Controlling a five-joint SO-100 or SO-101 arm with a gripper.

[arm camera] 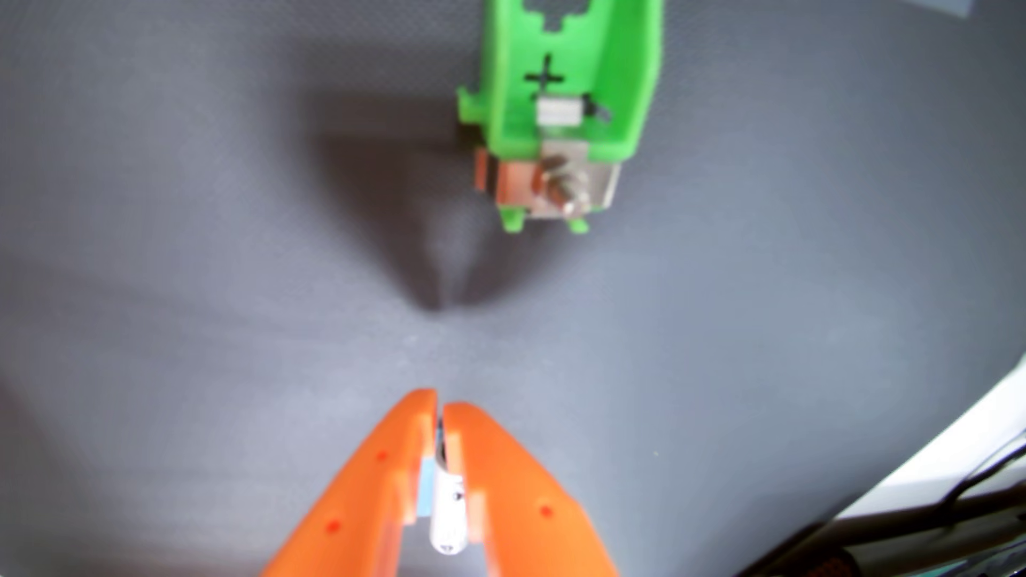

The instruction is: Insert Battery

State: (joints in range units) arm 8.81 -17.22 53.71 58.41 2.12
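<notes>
In the wrist view my orange gripper (441, 402) enters from the bottom edge, its two fingers closed together around a small white cylindrical battery (448, 516) that lies lengthwise between them. A green plastic battery holder (566, 77) stands on the grey mat at the top, right of centre. It is an open trough with a black plus sign, a white contact inside, and a metal plate with a screw (561, 183) on its near end. The holder sits well ahead of the fingertips and a little to the right. The picture is blurred.
The grey mat (222, 277) fills most of the view, and the gripper's shadow falls on it left of the holder. At the bottom right runs a white edge (944, 455) with dark cables (916, 538) beyond it.
</notes>
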